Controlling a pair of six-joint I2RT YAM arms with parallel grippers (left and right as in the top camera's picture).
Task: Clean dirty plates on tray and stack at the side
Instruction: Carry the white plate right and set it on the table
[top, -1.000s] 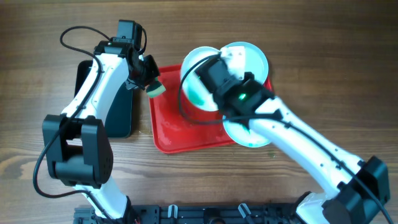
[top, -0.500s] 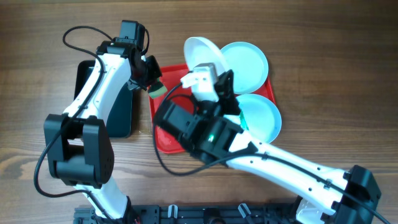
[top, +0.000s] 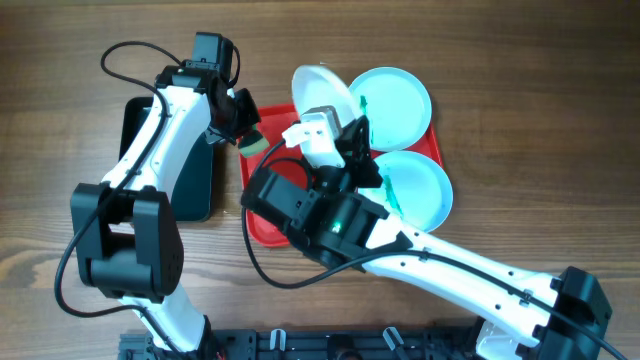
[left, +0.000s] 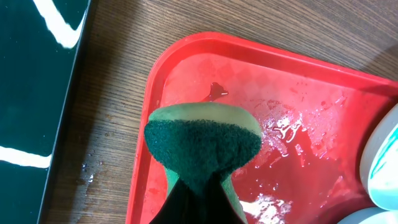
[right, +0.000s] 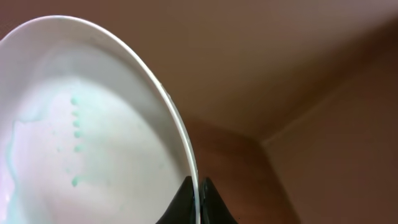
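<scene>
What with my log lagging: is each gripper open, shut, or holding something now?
Left gripper: shut on the green sponge.
Right gripper: shut on the white plate's rim.

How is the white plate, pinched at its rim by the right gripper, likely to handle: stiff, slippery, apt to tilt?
Probably stiff: the white plate shows an evenly curved rim though the right gripper pinches only its edge. Possibly slippery: teal drops streak its face, and the tray glistens wet. Held at one edge, it may pivot.
</scene>
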